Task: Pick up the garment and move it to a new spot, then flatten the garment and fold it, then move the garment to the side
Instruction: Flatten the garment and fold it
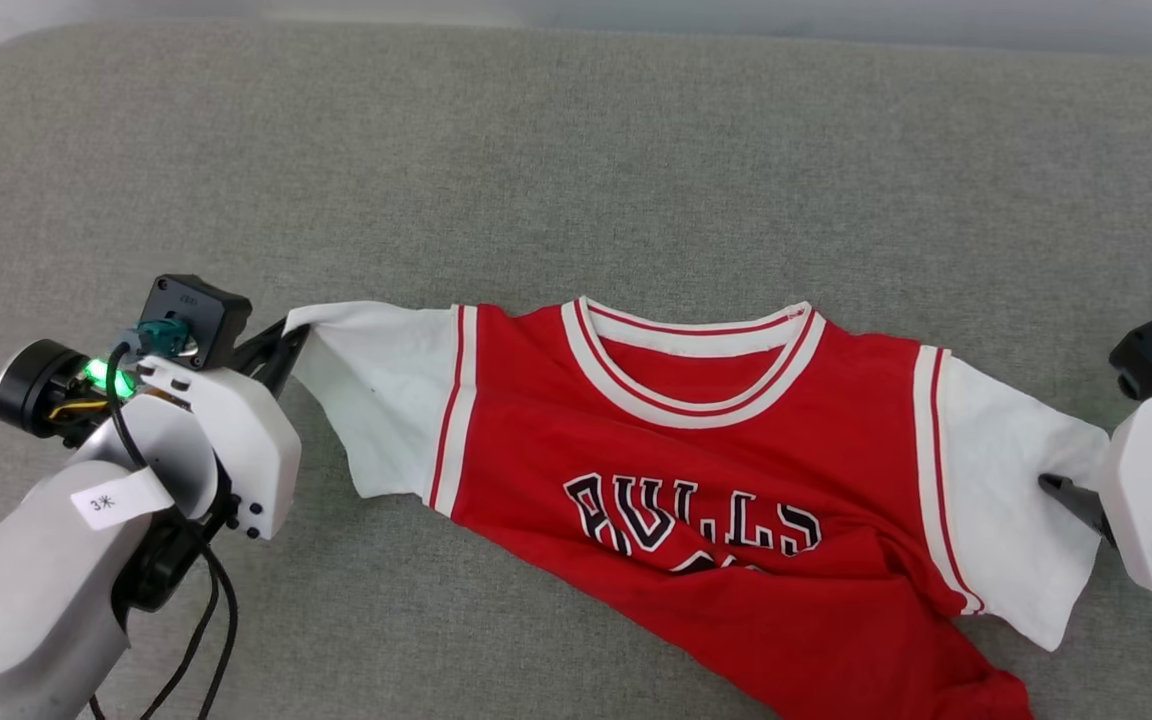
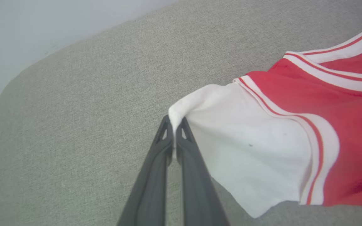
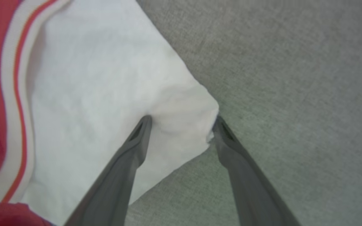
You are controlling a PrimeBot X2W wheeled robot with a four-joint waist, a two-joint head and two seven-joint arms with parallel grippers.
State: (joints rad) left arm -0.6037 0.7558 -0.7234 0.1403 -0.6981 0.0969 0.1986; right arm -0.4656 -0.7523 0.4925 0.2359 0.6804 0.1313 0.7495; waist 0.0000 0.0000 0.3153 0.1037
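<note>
Garment (image 1: 696, 440) lies front-up on grey cushion (image 1: 576, 150), hem rumpled. L gripper (image 2: 175, 125), fingers pressed together, pinches one sleeve (image 2: 247, 150) tip; R gripper (image 3: 182, 122), fingers spread, straddles other sleeve (image 3: 105, 78) corner, ungripped. Likely risk: if L pulls alone, fabric skews & bunches

- A broad grey-green woven fabric cushion surface (image 1: 576, 150) spreads across the head view, and its far-left corner (image 1: 6, 60) is rounded.
- Beyond its far edge runs a pale plain band (image 1: 736, 12); whether it is wall or floor is unclear.
- In the left wrist view, a smooth bluish-white wall (image 2: 42, 25) stands behind the surface.
- The light is soft and even, with faint shadows.
</note>
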